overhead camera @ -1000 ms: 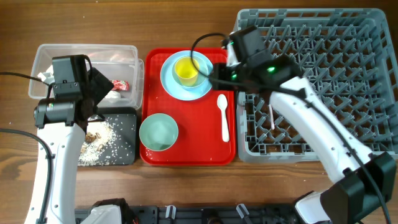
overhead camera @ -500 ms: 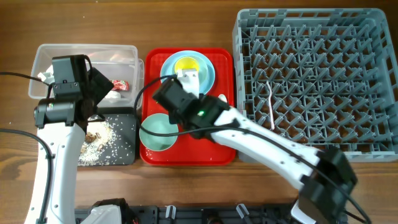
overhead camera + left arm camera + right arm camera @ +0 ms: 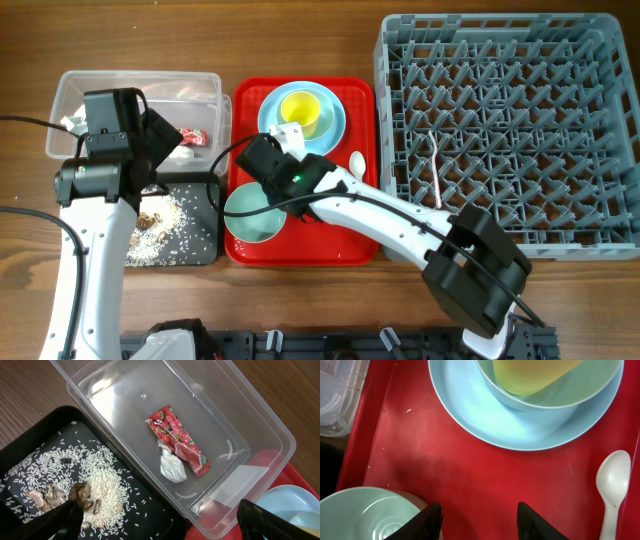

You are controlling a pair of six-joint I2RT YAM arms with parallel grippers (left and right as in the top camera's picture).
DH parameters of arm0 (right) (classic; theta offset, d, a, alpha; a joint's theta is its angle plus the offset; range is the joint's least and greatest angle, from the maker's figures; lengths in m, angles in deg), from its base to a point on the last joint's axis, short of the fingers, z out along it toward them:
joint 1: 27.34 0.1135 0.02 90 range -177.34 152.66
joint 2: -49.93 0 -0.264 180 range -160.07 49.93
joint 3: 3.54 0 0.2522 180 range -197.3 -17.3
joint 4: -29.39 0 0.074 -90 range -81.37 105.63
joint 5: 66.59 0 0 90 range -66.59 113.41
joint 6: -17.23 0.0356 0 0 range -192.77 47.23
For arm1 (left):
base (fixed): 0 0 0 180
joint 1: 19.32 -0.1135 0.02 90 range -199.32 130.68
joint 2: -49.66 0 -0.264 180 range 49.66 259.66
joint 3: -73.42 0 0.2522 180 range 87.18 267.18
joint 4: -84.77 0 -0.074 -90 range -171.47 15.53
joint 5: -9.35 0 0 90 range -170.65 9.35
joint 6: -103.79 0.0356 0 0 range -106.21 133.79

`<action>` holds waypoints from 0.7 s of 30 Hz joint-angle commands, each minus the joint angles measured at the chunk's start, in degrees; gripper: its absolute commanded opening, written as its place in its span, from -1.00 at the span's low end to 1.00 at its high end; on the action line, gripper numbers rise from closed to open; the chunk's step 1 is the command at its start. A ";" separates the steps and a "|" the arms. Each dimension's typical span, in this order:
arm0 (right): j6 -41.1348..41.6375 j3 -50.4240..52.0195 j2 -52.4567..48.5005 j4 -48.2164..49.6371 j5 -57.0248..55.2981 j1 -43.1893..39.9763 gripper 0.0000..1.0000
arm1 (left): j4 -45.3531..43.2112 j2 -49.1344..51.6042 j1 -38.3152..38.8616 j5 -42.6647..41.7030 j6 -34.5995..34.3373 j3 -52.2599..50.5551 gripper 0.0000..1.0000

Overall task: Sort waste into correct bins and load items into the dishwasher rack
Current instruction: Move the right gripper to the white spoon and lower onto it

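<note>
The red snack wrapper [image 3: 177,442] and white tissue [image 3: 172,467] lie in the clear tub [image 3: 240,425]. Rice scraps [image 3: 100,485] cover the black tray [image 3: 150,505]. My left gripper [image 3: 162,520] hangs wide open over the line where the two bins meet, holding nothing. On the red tray [image 3: 470,470] the yellow cup [image 3: 535,375] stands in a bowl on the blue plate [image 3: 485,415]. The mint bowl [image 3: 360,515] and white spoon [image 3: 612,485] lie beside it. My right gripper [image 3: 481,520] is open above bare tray, its left finger at the bowl's rim. The white fork [image 3: 435,175] lies in the grey rack [image 3: 510,130].
The clear tub [image 3: 140,110] and black tray [image 3: 190,225] stand left of the red tray [image 3: 300,250]; the rack fills the right side. My right arm reaches across the tray's front right corner. Bare wooden table runs along the back edge.
My right arm has swung from the rack's left edge across to the red tray and now sits low between bowl and plate. The left arm has not moved.
</note>
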 commanded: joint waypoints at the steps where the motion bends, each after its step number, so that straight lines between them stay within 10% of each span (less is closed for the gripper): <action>1: -1.03 -0.74 -2.10 0.81 0.31 -0.35 0.00 | -0.02 -0.50 -0.26 0.35 0.92 0.70 1.00; 21: -1.05 -0.48 -8.52 1.55 -0.81 -0.63 0.02 | -0.02 -0.50 -0.26 0.35 0.92 0.70 1.00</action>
